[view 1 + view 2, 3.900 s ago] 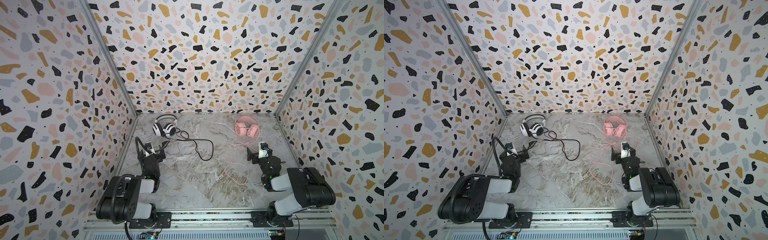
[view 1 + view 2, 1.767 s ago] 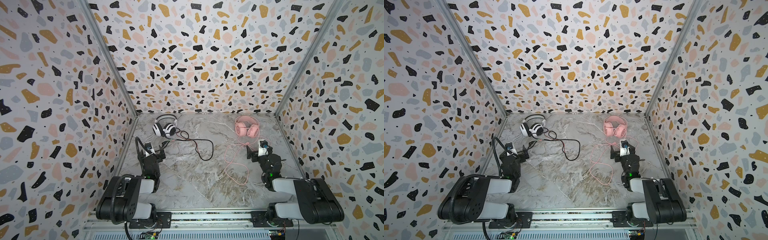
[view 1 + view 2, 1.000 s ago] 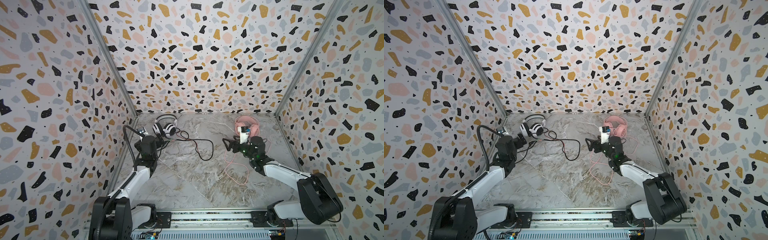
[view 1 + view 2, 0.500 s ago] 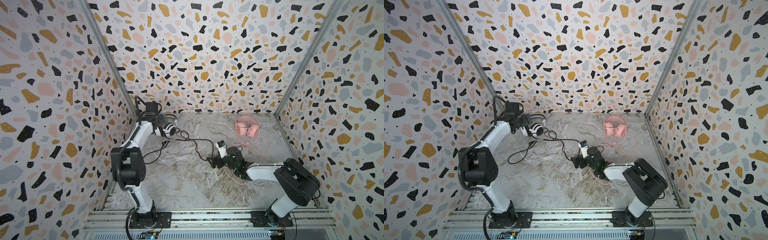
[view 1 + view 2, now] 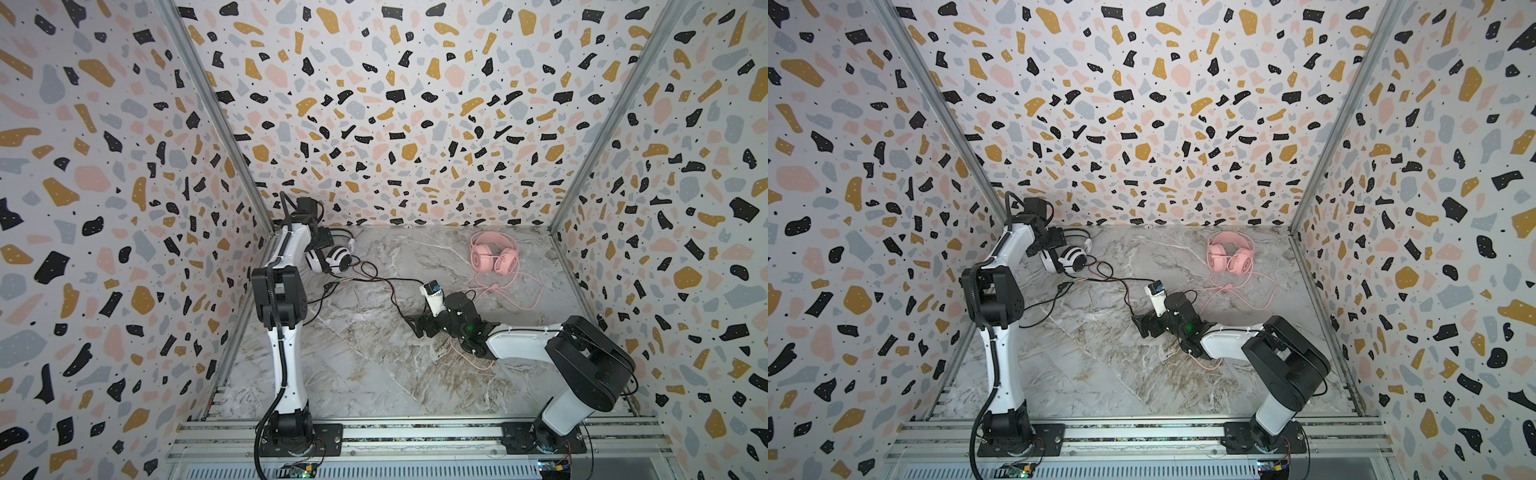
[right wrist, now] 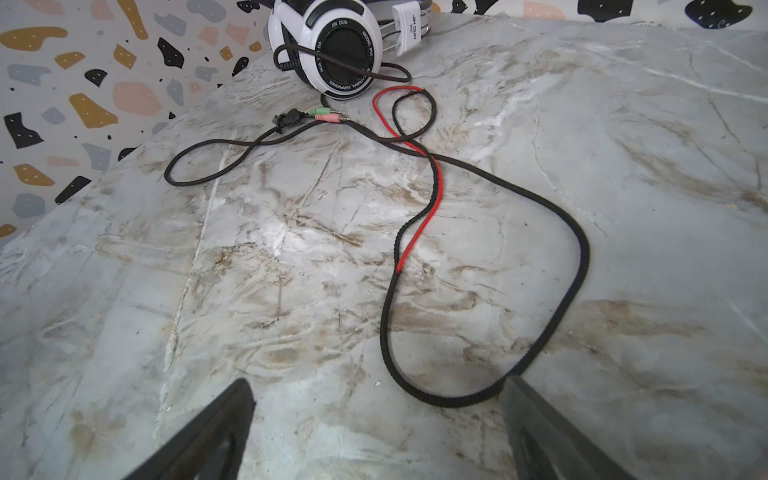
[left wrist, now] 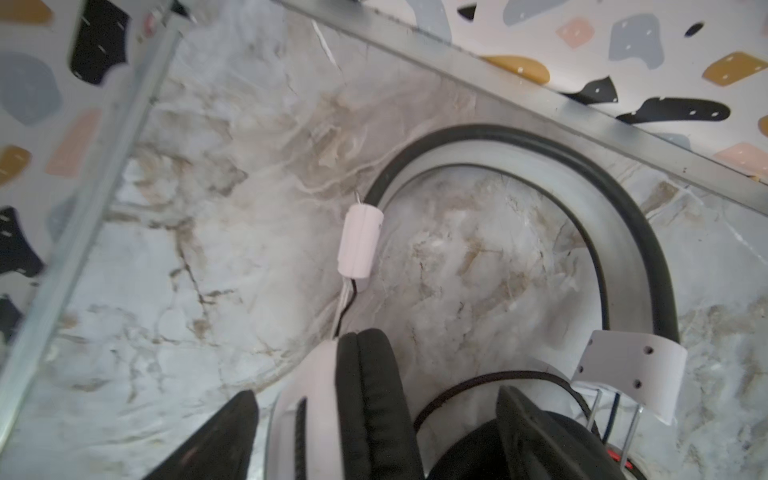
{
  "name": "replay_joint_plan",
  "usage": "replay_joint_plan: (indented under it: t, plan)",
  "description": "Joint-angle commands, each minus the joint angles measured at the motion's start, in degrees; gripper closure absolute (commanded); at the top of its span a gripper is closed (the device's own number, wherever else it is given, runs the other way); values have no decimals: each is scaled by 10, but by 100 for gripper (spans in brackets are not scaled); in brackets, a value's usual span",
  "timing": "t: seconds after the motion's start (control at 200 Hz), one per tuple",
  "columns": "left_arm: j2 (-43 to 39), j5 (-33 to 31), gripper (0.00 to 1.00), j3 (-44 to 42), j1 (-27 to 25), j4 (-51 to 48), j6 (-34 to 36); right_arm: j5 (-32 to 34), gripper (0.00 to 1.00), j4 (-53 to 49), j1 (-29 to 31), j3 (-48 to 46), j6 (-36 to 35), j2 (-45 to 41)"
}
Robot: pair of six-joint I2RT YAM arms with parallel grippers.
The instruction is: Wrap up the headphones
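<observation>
Right end effector point(image 6: 378, 384): fingers spread wide, low over the counter point(image 6: 249, 257), holding nothing. The near bend of the black cable point(image 6: 451, 404) lies just ahead, between them.
My grip there: I'd close square across that bend, not on the crossing further up, so the loop lifts without dragging a tangle.
Plugs point(image 6: 326, 114): one green, one pink, lying loose beside the white headphones point(image 6: 338, 50). I'd leave them trailing and wind them in last.
Left end effector point(image 7: 374, 392): at the far left corner, fingers spread either side of one ear cup point(image 7: 365, 374), not pinching it as far as I can tell.
My hold there: clamp the cup firmly and keep the set pinned, since I expect winding to tug it.
Pink headphones point(image 5: 494, 257): far right on the counter, nothing touching them, pink cable point(image 5: 492, 286) sprawled toward the near edge — second in line, I judge.
Containers: none that I can see — both sets lie straight on the counter.
</observation>
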Motion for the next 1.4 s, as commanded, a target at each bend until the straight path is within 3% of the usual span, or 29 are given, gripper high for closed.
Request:
replay_joint_plan:
  t: [0.0, 0.125, 0.24, 0.285, 0.531, 0.756, 0.926, 1.026, 1.212, 1.302, 1.392]
  plan:
    - [-6, 51, 24, -21, 1, 1, -2, 9, 5, -18, 2, 18, -12, -9]
    - [-45, 53, 36, -102, 0, 37, -3, 17, 5, -15, 3, 11, -16, -19]
    - [-103, 72, 57, -199, 1, 82, -16, 21, 6, -25, 4, 11, -22, -25]
    - [-136, 92, 60, -249, -1, 109, -26, 23, 5, -22, 4, 9, -21, -28]
    - [-344, 103, 62, -542, -34, 265, -108, 8, 5, -12, 0, 4, 0, -32]
    - [-469, 77, 65, -732, -120, 401, -202, -90, 5, 44, -22, -7, 95, -11]
    - [-509, 31, 67, -823, -185, 496, -294, -113, 5, 62, -17, -1, 179, -15]
    - [-528, -10, 68, -864, -225, 550, -353, -116, 9, 14, -13, 43, 232, 6]
    - [-557, -88, 67, -903, -285, 601, -406, -31, 10, -43, 22, 111, 257, 56]
    - [-571, -106, 67, -927, -304, 624, -430, -3, 33, -46, 26, 140, 242, 82]
    - [-587, -121, 72, -946, -322, 633, -457, 16, 37, -79, 23, 188, 215, 116]
